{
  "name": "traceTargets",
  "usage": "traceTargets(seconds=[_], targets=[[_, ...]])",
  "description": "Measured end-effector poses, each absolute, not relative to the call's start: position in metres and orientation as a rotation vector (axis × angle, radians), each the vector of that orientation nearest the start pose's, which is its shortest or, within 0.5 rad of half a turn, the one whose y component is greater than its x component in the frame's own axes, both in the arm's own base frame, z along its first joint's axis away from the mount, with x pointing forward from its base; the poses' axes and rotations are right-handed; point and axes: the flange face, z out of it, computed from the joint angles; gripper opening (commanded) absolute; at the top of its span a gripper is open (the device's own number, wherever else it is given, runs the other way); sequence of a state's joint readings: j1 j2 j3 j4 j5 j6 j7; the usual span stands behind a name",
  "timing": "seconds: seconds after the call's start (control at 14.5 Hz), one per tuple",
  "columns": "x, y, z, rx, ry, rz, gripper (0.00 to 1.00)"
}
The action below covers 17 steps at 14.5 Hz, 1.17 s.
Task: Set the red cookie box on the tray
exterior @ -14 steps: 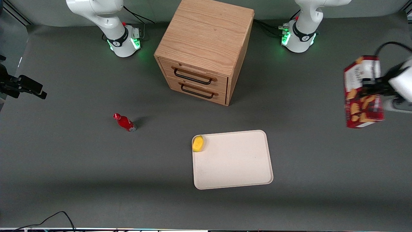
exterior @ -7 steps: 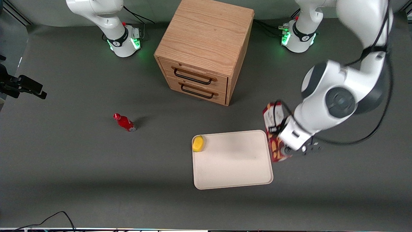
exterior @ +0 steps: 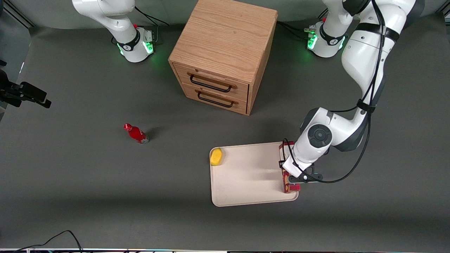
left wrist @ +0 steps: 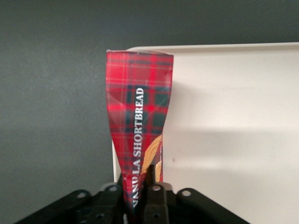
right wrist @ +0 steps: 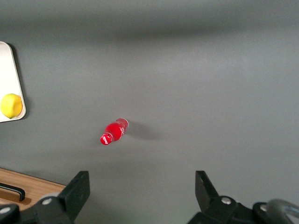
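Note:
The red cookie box (exterior: 285, 177) stands upright on the cream-white tray (exterior: 246, 179), at the tray's edge toward the working arm's end of the table. Most of the box is hidden under the arm in the front view. My gripper (exterior: 294, 178) is above the tray's edge and shut on the box. In the left wrist view the box (left wrist: 139, 116) shows a red plaid narrow side with white lettering. My gripper (left wrist: 141, 189) pinches its middle between the fingers (left wrist: 156, 198). The box's lower end reaches the tray's (left wrist: 233, 140) rim.
A yellow lemon (exterior: 216, 156) lies in the tray's corner nearest the cabinet. A wooden two-drawer cabinet (exterior: 225, 52) stands farther from the front camera. A small red bottle (exterior: 136, 133) stands toward the parked arm's end of the table.
My gripper has swung in with the box from high at the working arm's end of the table and come down onto the tray's edge.

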State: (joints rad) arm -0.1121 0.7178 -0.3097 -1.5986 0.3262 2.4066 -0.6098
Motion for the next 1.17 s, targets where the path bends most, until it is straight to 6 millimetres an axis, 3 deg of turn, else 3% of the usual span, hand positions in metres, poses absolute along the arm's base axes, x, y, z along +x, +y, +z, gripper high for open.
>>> traceTargets(seconds=[0.21,0.34,0.41,0.48,0.62,0.76,0.97,1.17], targets=[[0.658,-0.251,0.263,-3.112,-0.060,-0.161,1.00],[0.655,-0.238,0.310,-3.080,-0.053,-0.077,1.00],[0.653,-0.226,0.346,-3.080,-0.024,-0.019,1.00],[0.650,-0.206,0.386,-3.080,0.012,0.032,1.00],[0.634,-0.147,0.468,-3.098,0.070,0.100,1.00],[0.604,-0.086,0.535,-3.096,0.109,0.166,1.00],[0.554,-0.022,0.602,-3.097,0.160,0.242,1.00],[0.522,0.007,0.635,-3.115,0.194,0.253,1.00]])
